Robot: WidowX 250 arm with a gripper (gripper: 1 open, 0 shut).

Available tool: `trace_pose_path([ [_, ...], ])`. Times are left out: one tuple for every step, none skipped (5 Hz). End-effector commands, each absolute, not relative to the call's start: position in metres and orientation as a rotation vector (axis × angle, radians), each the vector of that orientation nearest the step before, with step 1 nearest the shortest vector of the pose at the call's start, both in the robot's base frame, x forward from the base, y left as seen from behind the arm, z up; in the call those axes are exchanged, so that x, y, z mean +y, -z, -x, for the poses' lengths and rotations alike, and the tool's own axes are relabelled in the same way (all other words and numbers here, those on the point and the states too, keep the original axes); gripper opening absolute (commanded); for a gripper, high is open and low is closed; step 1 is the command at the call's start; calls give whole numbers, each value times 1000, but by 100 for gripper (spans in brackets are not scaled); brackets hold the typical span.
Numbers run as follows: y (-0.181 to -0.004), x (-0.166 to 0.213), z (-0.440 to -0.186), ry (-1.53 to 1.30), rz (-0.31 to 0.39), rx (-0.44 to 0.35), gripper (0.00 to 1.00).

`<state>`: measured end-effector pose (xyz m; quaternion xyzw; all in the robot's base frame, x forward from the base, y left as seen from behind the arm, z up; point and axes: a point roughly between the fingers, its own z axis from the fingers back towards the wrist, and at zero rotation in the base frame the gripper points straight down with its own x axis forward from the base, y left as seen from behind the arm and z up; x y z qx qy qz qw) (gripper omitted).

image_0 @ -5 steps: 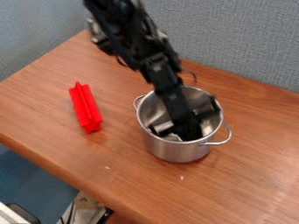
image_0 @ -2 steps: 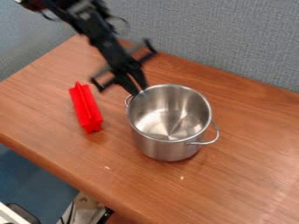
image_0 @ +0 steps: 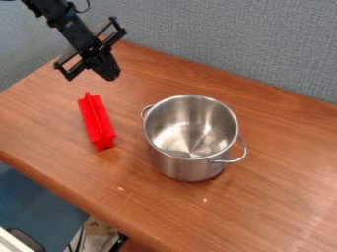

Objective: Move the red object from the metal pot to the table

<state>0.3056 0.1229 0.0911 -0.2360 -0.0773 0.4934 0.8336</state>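
The red object [image_0: 97,121], a long ridged bright red bar, lies on the table [image_0: 263,207] to the left of the metal pot [image_0: 192,137]. The shiny steel pot stands upright with nothing in it, its loop handles at the left and lower right. My gripper [image_0: 105,72] hangs above the table beyond the bar's far end, up and left of the pot. Its dark fingers are open with nothing between them. It touches neither the bar nor the pot.
The reddish-brown tabletop ends in a rounded front edge [image_0: 79,187] toward the lower left. A grey-blue wall [image_0: 250,39] rises behind the table. My dark arm [image_0: 59,20] reaches in from the upper left corner.
My gripper has risen out of the pot and swung left and away across the table, now above the bar's far end. The bar has stayed put, but the pot has shifted a little to the left.
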Motion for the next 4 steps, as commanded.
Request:
trace_pose_path([
  [-106,138,-320,-1074,514,-236,0],
  [-119,130,-324,-1024,495,-198,0],
  [-137,114,-324,-964,475,-167,0],
  [-142,110,-320,-909,474,-176,0],
])
